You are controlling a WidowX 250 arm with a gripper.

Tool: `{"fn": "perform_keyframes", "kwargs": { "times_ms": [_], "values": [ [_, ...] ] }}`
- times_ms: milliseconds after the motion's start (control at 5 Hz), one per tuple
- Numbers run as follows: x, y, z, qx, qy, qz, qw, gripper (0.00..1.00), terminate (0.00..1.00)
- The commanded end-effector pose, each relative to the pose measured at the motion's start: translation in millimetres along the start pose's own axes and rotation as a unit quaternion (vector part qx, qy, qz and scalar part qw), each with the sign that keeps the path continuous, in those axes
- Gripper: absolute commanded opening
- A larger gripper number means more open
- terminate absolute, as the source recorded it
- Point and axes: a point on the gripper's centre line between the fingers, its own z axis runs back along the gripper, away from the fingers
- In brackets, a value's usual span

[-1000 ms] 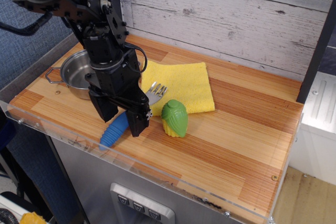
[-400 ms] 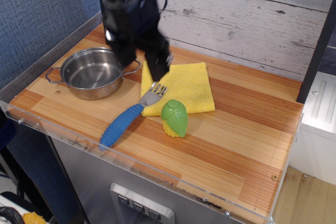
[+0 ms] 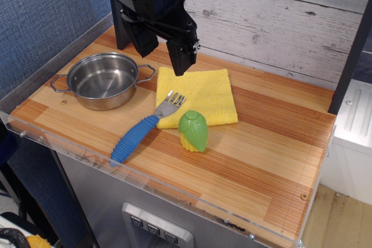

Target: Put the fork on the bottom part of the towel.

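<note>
The fork [image 3: 144, 127] lies flat on the wooden table. Its silver head rests on the near left corner of the yellow towel [image 3: 197, 95]. Its ribbed blue handle runs down-left over the bare wood toward the front edge. My gripper [image 3: 164, 54] hangs high above the far left of the towel, well clear of the fork. Its two black fingers [image 3: 179, 56] point down, spread apart, with nothing between them.
A steel pot [image 3: 103, 79] with two handles stands left of the towel. A green and yellow toy corn [image 3: 193, 131] stands at the towel's near edge, right of the fork's head. A clear plastic rim [image 3: 145, 181] runs along the table's front.
My gripper let go of the fork's handle, rose and moved back from the front of the table to above the towel's far left. The fork stayed where it lay.
</note>
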Motion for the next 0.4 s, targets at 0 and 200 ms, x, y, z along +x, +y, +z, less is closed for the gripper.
{"fn": "perform_keyframes", "kwargs": {
  "times_ms": [0, 200],
  "values": [
    [1.6, -3.9, 15.4, 0.008, -0.023, -0.003, 0.9997, 1.0, 0.0],
    [1.6, -3.9, 15.4, 0.008, -0.023, -0.003, 0.9997, 1.0, 1.0]
  ]
}}
